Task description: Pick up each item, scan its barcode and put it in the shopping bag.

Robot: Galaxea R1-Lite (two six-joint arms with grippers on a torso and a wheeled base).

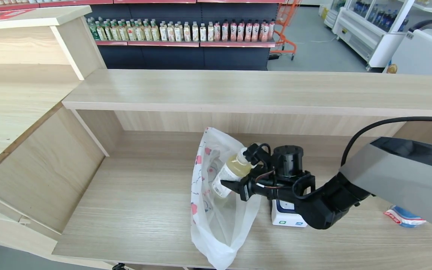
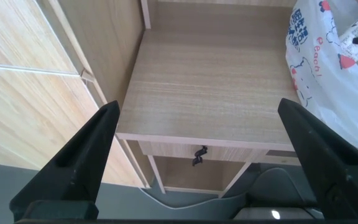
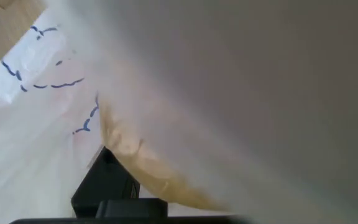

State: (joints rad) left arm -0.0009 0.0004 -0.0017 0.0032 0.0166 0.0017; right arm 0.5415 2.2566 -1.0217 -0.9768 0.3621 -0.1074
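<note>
Right hand grips a bottle over the open bag on the table. Left hand is spread wide, empty.

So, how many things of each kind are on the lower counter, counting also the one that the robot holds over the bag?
Bottle: 1
Shopping bag: 1
Scanner: 1
Packet: 1
Total: 4

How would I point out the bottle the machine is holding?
On the lower wooden counter stands an open white printed shopping bag. At its mouth the black right tool grips a tilted bottle. Unlike the white scanner box nearby, it shows pale yellow liquid under a white cap.
</note>
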